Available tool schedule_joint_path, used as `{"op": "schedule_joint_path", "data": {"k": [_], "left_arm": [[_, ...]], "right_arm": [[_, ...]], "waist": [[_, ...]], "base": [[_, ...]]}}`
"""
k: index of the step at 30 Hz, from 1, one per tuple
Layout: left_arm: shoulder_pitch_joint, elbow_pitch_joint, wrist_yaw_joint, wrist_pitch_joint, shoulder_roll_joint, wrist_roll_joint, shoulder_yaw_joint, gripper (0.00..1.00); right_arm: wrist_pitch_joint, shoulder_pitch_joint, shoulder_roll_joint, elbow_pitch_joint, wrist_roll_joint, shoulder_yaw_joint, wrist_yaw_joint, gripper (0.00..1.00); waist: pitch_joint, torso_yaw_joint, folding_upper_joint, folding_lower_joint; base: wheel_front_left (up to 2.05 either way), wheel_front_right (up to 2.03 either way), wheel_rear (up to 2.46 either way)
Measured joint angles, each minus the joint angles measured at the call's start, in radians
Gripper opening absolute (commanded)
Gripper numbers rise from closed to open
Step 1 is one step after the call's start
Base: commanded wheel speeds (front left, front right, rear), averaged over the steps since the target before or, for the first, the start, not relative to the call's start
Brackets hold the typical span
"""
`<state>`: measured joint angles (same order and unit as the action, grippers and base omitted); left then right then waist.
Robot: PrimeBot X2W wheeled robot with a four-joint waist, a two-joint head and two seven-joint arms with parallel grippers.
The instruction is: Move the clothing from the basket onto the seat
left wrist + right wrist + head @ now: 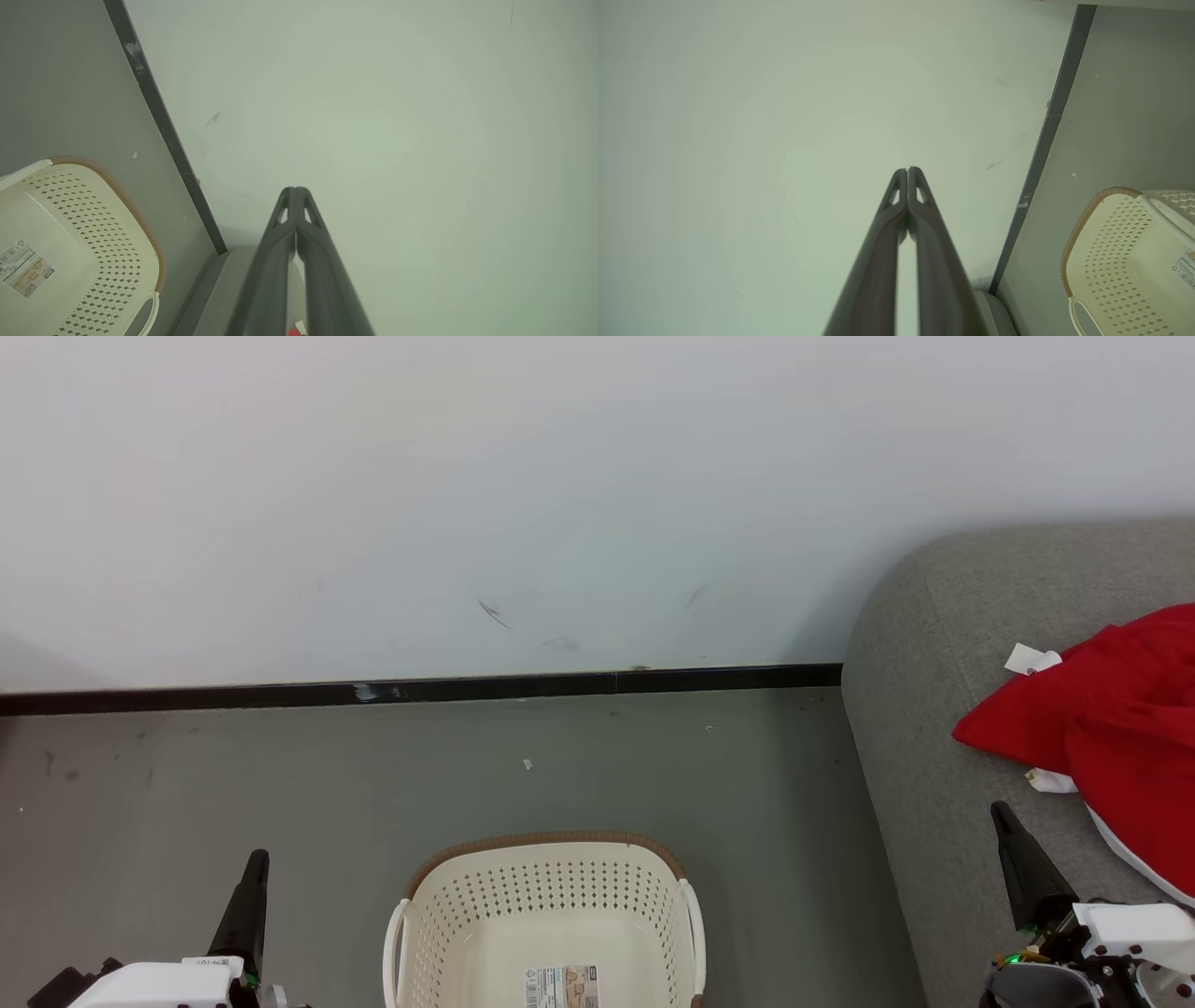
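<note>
A pale scuffed wall [560, 476] met the grey floor [280, 775] along a black skirting strip [467, 691]. The red clothing [1120, 709] lay heaped on the grey sofa [934, 616] at three o'clock in the head view, running past the frame edge. It was rumpled, with white tags and white trim along its lower edge. It looked light and limp and likely to sag or trail, so a pinch on a bunched ridge would probably hold better than one on a flat patch or a tag. At six o'clock, the cream perforated basket [551, 845] showed no fabric in its visible part. The right gripper [1001, 810] stood near the heap at four o'clock and the left gripper [258, 859] at seven, both with jaws closed on nothing.
</note>
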<state>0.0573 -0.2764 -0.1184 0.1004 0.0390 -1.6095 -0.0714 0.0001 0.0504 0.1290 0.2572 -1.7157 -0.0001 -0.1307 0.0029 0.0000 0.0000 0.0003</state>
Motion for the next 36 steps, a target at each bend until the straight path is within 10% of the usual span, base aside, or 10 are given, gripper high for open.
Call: {"op": "schedule_joint_path", "data": {"k": [36], "left_arm": [[0.002,-0.002,0.0,0.004,0.0,0.0,-0.001,0.0]], "right_arm": [[0.009,0.0,-0.004,0.001,0.001,-0.011,0.0,0.0]], "waist": [[0.0,0.0,0.0,-0.0001]], "base": [[0.0,0.0,0.0]]}}
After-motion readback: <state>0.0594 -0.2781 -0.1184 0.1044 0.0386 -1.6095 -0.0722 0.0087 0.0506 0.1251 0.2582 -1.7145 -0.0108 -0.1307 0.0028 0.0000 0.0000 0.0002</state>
